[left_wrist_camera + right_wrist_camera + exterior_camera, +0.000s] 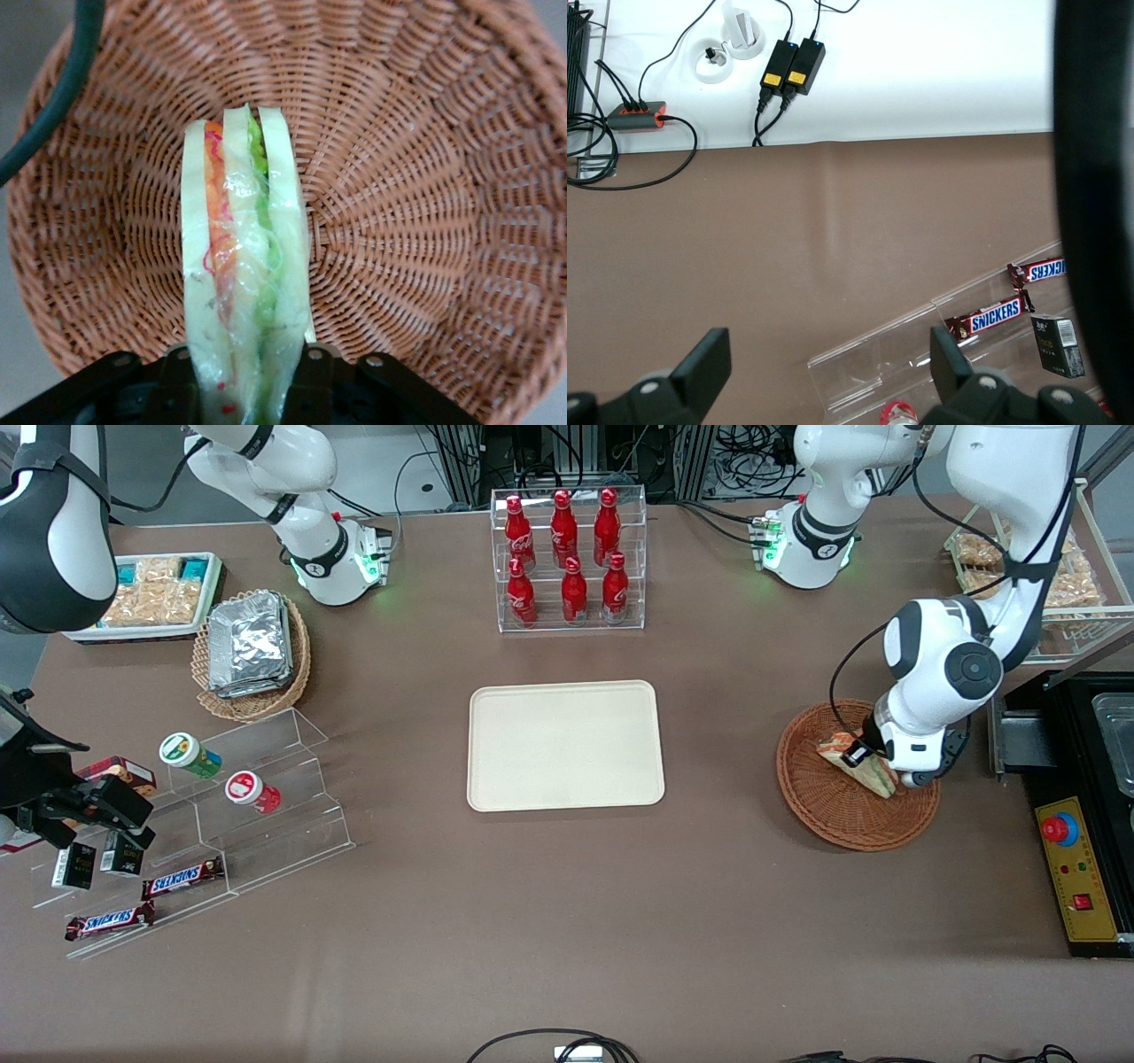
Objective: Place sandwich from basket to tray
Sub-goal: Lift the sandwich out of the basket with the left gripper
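The sandwich (244,266), a clear-wrapped wedge of white bread with orange and green filling, stands on edge in the reddish-brown wicker basket (425,204). My gripper (244,390) is shut on the sandwich, one black finger (177,385) pressed to each bread face. In the front view the gripper (873,766) is low inside the basket (833,815) at the working arm's end of the table, with the sandwich (861,766) showing beside it. The cream-beige tray (565,746) lies flat at the table's middle, nothing on it.
A clear rack of red bottles (567,558) stands farther from the front camera than the tray. A yellow control box with a red button (1076,868) sits beside the basket. A tan basket of foil packets (252,646) and acrylic steps with snack bars (186,841) lie toward the parked arm's end.
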